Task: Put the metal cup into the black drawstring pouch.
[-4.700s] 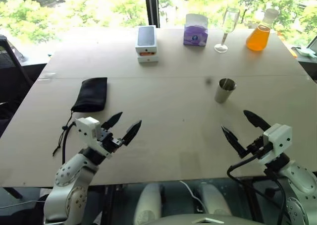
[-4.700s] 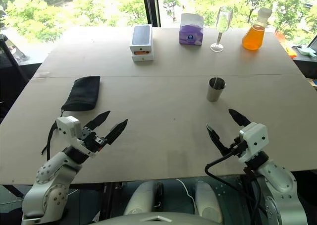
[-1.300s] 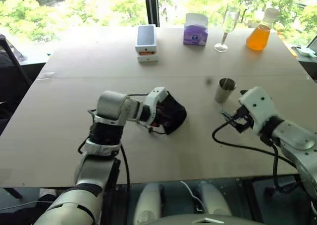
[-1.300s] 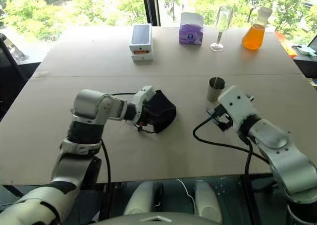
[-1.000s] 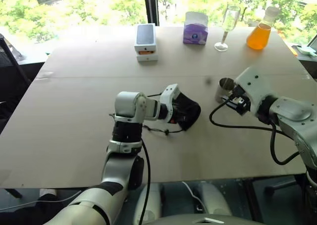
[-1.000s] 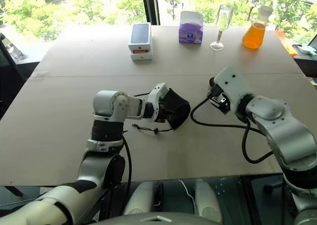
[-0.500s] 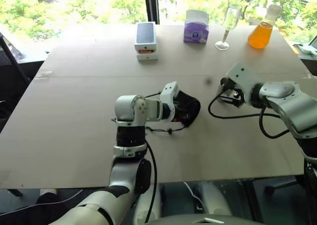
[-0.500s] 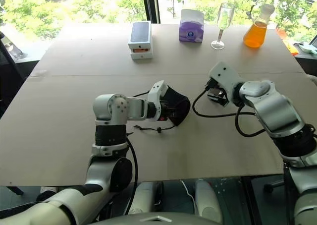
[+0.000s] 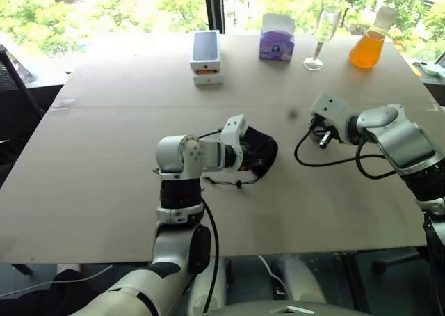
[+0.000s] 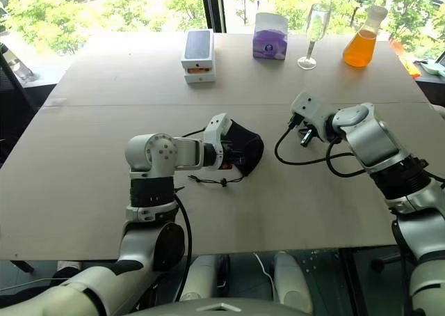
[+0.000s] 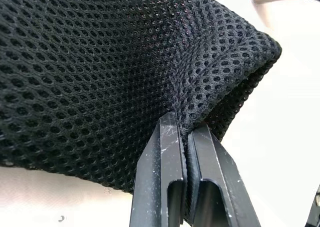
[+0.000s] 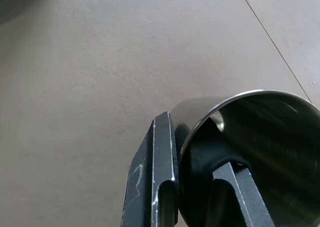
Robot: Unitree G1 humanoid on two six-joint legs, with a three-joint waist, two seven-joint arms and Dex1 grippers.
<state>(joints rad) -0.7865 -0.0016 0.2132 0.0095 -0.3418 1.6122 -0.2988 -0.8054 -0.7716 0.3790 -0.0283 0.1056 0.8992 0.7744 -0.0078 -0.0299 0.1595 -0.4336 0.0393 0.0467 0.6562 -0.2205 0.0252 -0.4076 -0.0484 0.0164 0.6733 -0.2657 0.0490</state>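
The right gripper (image 12: 192, 187) pinches the metal cup's (image 12: 250, 152) rim — apparently lifted — one finger inside.

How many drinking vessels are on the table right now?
2: the wine glass at the far edge, beside the orange flask, and the metal cup, pinched by the right gripper.

Head stereo overhead; wrist close-ups.

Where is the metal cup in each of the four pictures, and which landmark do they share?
Left eye: metal cup under the right gripper, right of centre.
Right eye: same place.
Left wrist: not in it.
Right wrist: lower right, rim pinched between the fingers.
Shared landmark: the table.
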